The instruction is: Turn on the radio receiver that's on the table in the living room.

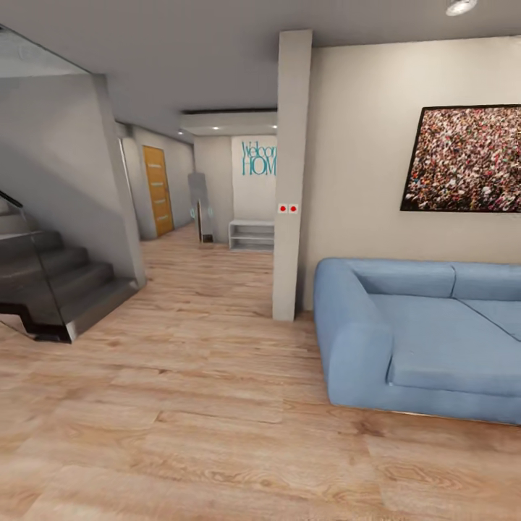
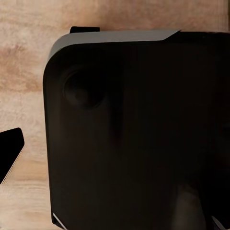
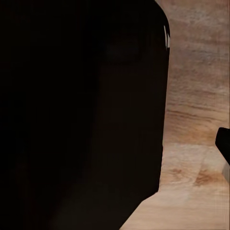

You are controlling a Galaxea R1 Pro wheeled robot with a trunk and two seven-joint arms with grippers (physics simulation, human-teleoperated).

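The living room lies ahead in the head view, with a blue sofa (image 1: 427, 336) at the right and a crowd picture (image 1: 467, 159) on the beige wall above it. The radio receiver and the table are out of view. In the left wrist view a large dark rounded robot body (image 2: 139, 134) hangs over the wood floor (image 2: 24, 67), and a small black wedge (image 2: 9, 155) pokes in at the frame edge. The right wrist view has a similar dark mass (image 3: 81, 110) and a dark tip (image 3: 224, 143) over the floor. Neither view lets me read the jaws.
A grey pillar (image 1: 291, 174) stands just left of the sofa. Dark stairs with a glass rail (image 1: 54, 282) rise at the left. A hallway runs back to a wooden door (image 1: 158, 189) and a white shelf (image 1: 252, 234). Light plank floor (image 1: 202, 405) spreads in front.
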